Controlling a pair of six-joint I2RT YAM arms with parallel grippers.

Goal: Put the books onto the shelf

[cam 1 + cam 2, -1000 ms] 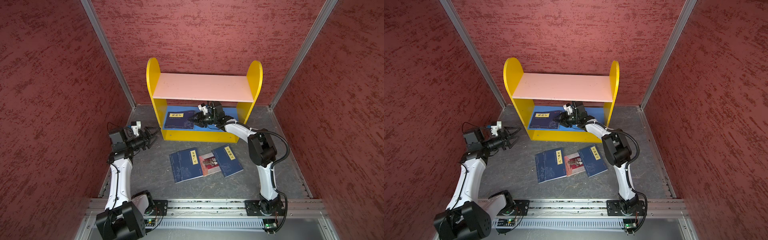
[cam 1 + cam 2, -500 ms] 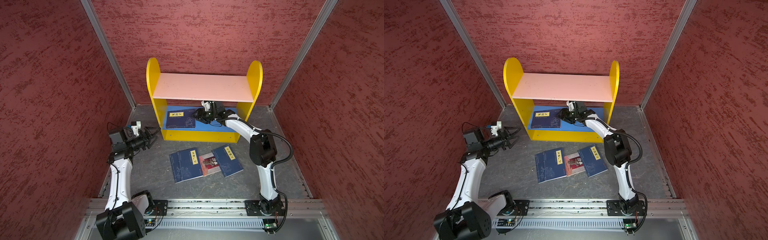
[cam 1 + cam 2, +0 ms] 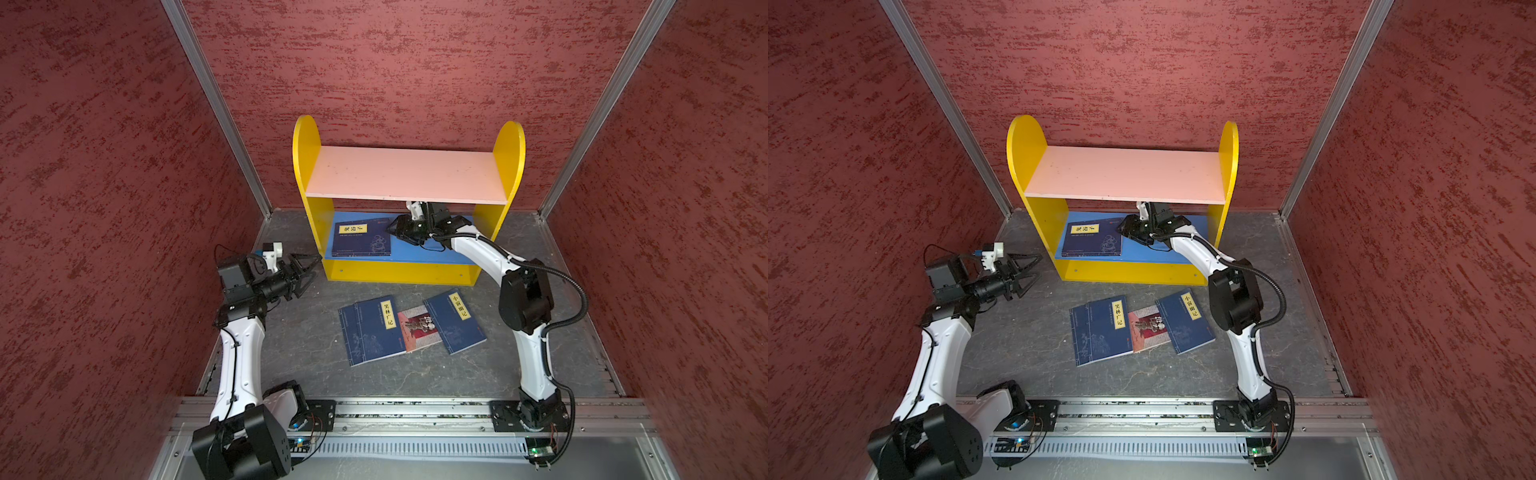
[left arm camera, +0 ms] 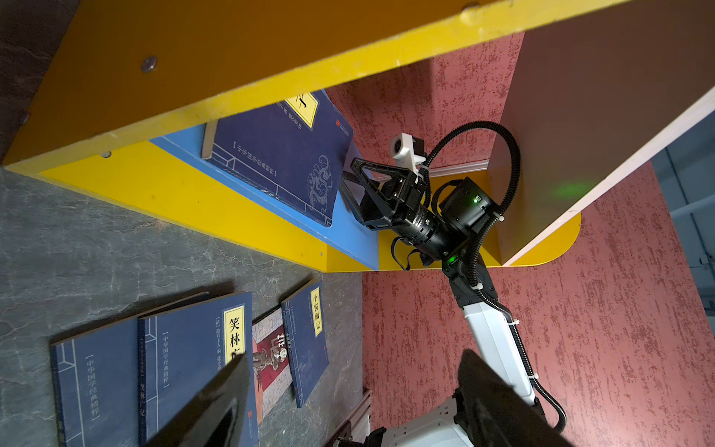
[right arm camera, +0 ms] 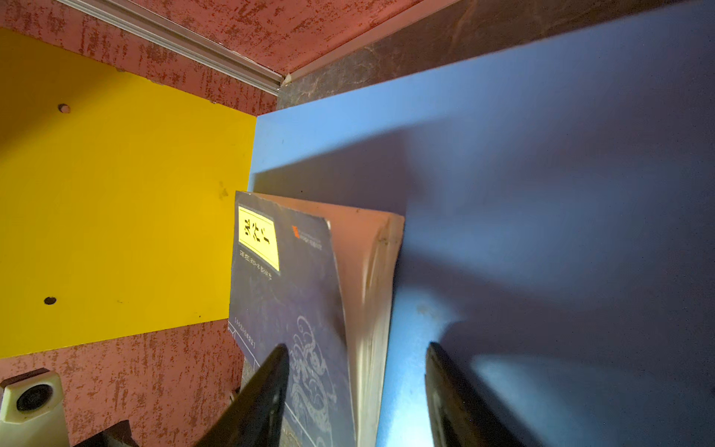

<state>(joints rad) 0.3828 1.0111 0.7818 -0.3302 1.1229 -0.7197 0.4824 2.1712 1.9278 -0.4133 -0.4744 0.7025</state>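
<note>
Your right end effector [image 3: 390, 231], jaws parted astride the navy paperback [image 3: 360, 243], closing on it, flat on the yellow shelf's [image 3: 306, 166] blue board [image 3: 407, 255]; left end effector [image 3: 309, 277] open, empty.

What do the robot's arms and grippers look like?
The left arm and right arm are white tubes with chunky black joints. The left gripper and right gripper have black triangle-shaped fingers, with a small white camera beside each. A ribbed black cable loops along the right arm, near tiny green lights.
</note>
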